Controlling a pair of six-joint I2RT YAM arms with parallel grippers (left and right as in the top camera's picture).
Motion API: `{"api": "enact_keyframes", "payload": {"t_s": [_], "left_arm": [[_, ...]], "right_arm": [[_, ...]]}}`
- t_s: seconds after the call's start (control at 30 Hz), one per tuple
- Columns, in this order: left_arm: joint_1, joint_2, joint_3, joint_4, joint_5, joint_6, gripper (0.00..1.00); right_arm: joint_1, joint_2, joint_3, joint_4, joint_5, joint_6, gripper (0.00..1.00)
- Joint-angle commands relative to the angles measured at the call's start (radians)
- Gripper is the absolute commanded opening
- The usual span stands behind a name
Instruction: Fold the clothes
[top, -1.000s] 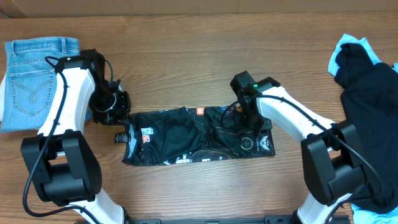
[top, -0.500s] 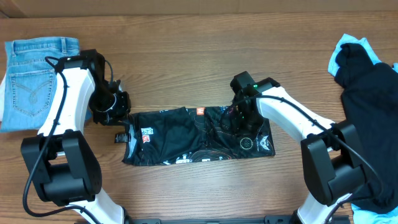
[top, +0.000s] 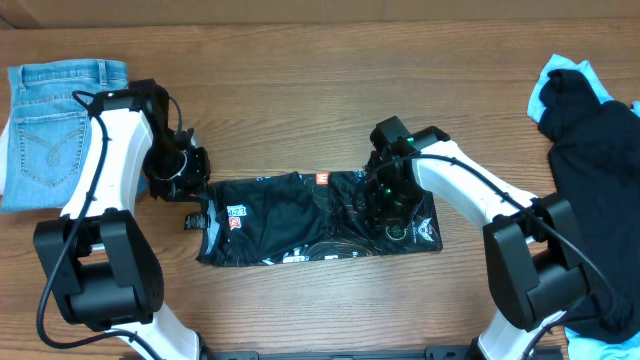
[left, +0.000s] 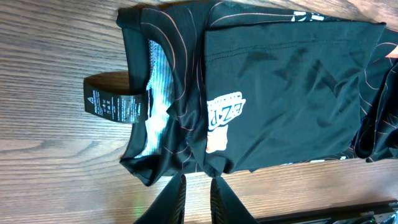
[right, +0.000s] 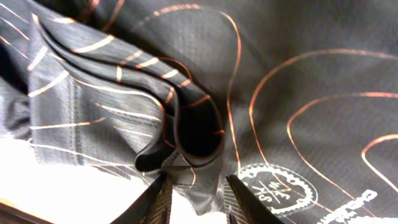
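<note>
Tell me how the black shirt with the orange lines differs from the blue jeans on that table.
The jersey is black with thin orange lines and white lettering; the jeans are light-blue denim. The jersey lies mid-table as a long, rumpled band; the jeans sit at the left edge, neatly folded. The right gripper has a fold of the jersey between its fingers; no gripper touches the jeans. Both rest on the wooden table.

The desk (top: 320, 90) is lit evenly and brightly from above in the overhead view, and only short, soft shadows are cast beside the arms. In the right wrist view the jersey (right: 298, 93) is rendered sharply. A blown-out white patch is seen at 7 o'clock, and the fingers (right: 158, 202) of the right tool (right: 194, 186) are soft-edged.
</note>
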Motion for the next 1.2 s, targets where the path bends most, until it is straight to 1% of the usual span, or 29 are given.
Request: {"api": "enact_keyframes", "payload": {"t_s": [0.0,0.03,0.17,0.2,0.33,0.43,0.5,0.57,0.6,0.63,0.67,0.7,0.8,0.87,0.93,1.0,1.03,1.17], "left_arm": [[0.0,-0.024,0.021,-0.004,0.009,0.012,0.18],[0.0,-0.024,0.021,-0.004,0.009,0.012,0.18],[0.0,-0.024,0.021,-0.004,0.009,0.012,0.18],[0.0,-0.024,0.021,-0.004,0.009,0.012,0.18],[0.0,-0.024,0.021,-0.003,0.008,0.012,0.18],[0.0,-0.024,0.021,-0.003,0.008,0.012,0.18],[0.0,-0.024,0.021,-0.003,0.009,0.012,0.18],[0.0,-0.024,0.021,-0.003,0.009,0.012,0.18],[0.0,-0.024,0.021,-0.003,0.009,0.012,0.18],[0.0,-0.024,0.021,-0.003,0.008,0.012,0.18],[0.0,-0.024,0.021,-0.003,0.008,0.012,0.18],[0.0,-0.024,0.021,-0.004,0.008,0.012,0.18],[0.0,-0.024,0.021,-0.01,0.008,0.012,0.18],[0.0,-0.024,0.021,-0.014,0.008,0.012,0.19],[0.0,-0.024,0.021,-0.021,0.008,0.012,0.2],[0.0,-0.024,0.021,-0.033,0.009,0.012,0.24],[0.0,-0.024,0.021,-0.042,0.008,0.016,0.29],[0.0,-0.024,0.016,-0.071,-0.011,0.036,0.36]], "right_arm": [[0.004,-0.001,-0.008,0.013,-0.016,-0.014,0.31],[0.004,-0.001,-0.008,0.016,-0.016,-0.014,0.29],[0.004,-0.001,-0.008,0.015,-0.016,-0.014,0.07],[0.004,-0.001,-0.008,0.014,-0.016,-0.014,0.04],[0.011,-0.001,-0.008,0.007,-0.023,-0.024,0.04],[0.043,-0.001,-0.008,-0.008,-0.133,-0.132,0.04],[0.085,-0.001,-0.008,-0.025,-0.229,-0.251,0.04],[0.13,-0.001,-0.008,-0.034,-0.29,-0.332,0.04],[0.154,-0.001,-0.007,-0.032,-0.293,-0.34,0.05],[0.18,-0.001,-0.007,-0.029,-0.288,-0.349,0.13],[0.199,-0.001,-0.007,-0.022,-0.271,-0.347,0.25],[0.214,-0.001,-0.007,-0.016,-0.248,-0.347,0.34],[0.234,-0.001,-0.007,-0.013,-0.177,-0.338,0.36],[0.232,-0.001,-0.006,-0.013,-0.097,-0.278,0.35],[0.218,-0.002,0.0,-0.014,0.031,-0.188,0.34],[0.2,-0.005,0.019,-0.026,0.137,-0.113,0.32],[0.186,-0.008,0.036,-0.034,0.186,-0.077,0.32],[0.122,-0.051,0.098,-0.048,0.296,0.038,0.32]]}}
